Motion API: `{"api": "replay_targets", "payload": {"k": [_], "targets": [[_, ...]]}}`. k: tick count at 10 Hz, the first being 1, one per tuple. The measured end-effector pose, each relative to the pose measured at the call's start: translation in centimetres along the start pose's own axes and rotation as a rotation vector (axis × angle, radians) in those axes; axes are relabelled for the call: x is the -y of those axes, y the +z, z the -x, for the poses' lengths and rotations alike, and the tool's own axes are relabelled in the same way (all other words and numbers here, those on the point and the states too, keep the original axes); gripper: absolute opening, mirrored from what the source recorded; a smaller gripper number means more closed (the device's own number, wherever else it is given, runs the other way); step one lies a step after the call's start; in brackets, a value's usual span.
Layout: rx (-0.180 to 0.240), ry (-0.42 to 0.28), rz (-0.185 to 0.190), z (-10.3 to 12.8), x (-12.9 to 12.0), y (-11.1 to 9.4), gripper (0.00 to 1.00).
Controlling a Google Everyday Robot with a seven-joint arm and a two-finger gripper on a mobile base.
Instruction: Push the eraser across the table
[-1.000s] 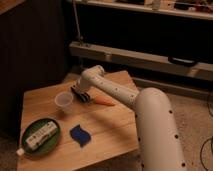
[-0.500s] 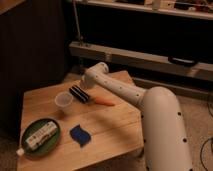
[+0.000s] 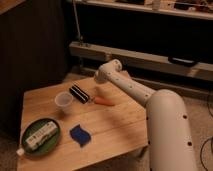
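Counter [image 3: 116,125]: low, square, light wooden planks, carrying all items below.

Eraser [image 3: 78,93]: black oblong block with a pale stripe, lying flat in the far middle of the counter, set at a slant. It sits just beside the clear cup and near the marker.

Tool [image 3: 91,94]: at the end of the white arm [image 3: 131,89], above the far part of the counter, behind the eraser and marker. How far open it is cannot be told, but it does not touch the eraser.

Clear plastic cup [image 3: 63,101]: upright, left front of the eraser.

Orange marker [image 3: 104,101]: lying flat, right of the eraser.

Blue wavy sponge [image 3: 80,135]: near front edge.

Green dish [image 3: 40,136]: front left corner, holding a pale oblong item.
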State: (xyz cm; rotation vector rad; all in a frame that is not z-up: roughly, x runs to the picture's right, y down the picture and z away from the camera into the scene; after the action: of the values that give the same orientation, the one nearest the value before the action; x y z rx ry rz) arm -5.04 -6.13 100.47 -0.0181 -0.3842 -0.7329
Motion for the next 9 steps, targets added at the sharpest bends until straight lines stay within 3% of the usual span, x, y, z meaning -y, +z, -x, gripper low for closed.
{"api": "replay_targets", "payload": {"k": [4, 7, 9], "targets": [[0.016, -0.068, -0.035, 3.4, 2.2, 1.5, 0.0], [0.052, -0.15, -0.037, 7.0, 4.1, 2.8, 0.0], [0.075, -0.166, -0.032, 7.8, 4.0, 3.4, 0.0]]}}
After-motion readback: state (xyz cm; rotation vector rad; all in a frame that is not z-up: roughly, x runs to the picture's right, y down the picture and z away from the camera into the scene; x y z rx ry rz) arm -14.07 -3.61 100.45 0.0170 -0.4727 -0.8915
